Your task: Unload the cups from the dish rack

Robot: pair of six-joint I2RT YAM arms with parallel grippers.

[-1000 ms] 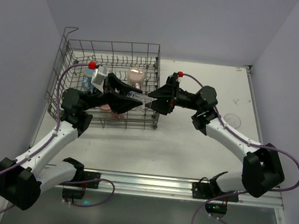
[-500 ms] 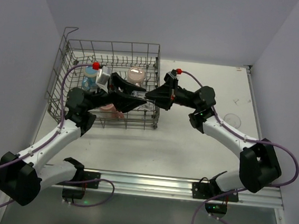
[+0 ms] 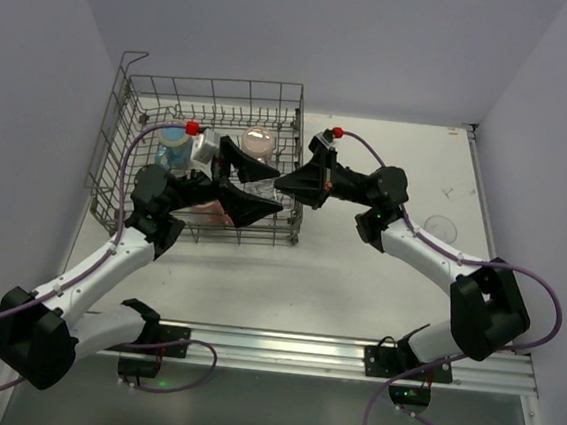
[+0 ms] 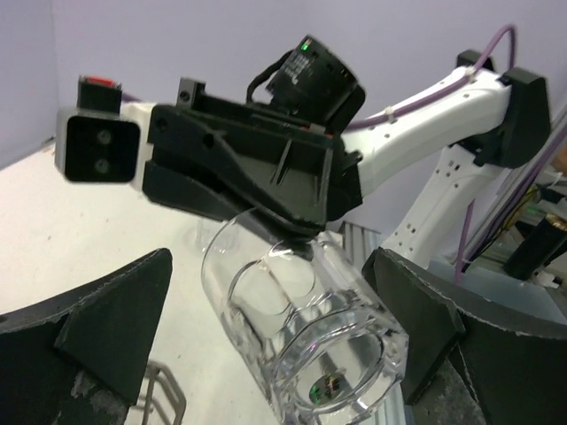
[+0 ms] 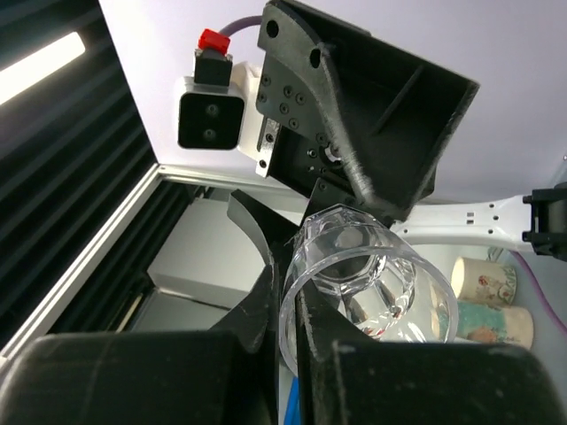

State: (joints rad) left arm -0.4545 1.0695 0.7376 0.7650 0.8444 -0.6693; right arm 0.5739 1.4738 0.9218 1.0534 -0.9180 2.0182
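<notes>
Where the two arms rise from the metal rail (image 3: pixel 281 345) at the near edge of the white table (image 3: pixel 357 280), each reaches forward and inward. The grippers meet above the near right part of the dish rack (image 3: pixel 119 146).

The left gripper (image 3: pixel 272 184) stands wide open. In the left wrist view its two black fingers (image 4: pixel 97 328) flare apart on either side of the clear tumbler (image 4: pixel 301 336), and neither touches it.

The tumbler is thick-walled, colourless glass, round at the mouth and faceted toward a heavy base. It hangs in the air, tipped onto its side. Its base points toward the left wrist camera and its mouth toward the right gripper (image 5: pixel 285 297). That gripper is closed on it, and the right wrist view shows the glass wall at the rim pinched between the two fingers.

Beyond the grippers lies the rack itself, a large grey wire basket with tall gridded sides and rows of upright prongs. Inside it, a pale pink-cream mug (image 3: pixel 258 142) sits toward the far right. A pale blue cup (image 3: pixel 172 145) stands toward the left side. A reddish item (image 3: pixel 204 207) near the front is mostly hidden under the left arm, so its form cannot be told.

On the table to the right, well apart from the rack, rests a small clear round object (image 3: pixel 441 228).
</notes>
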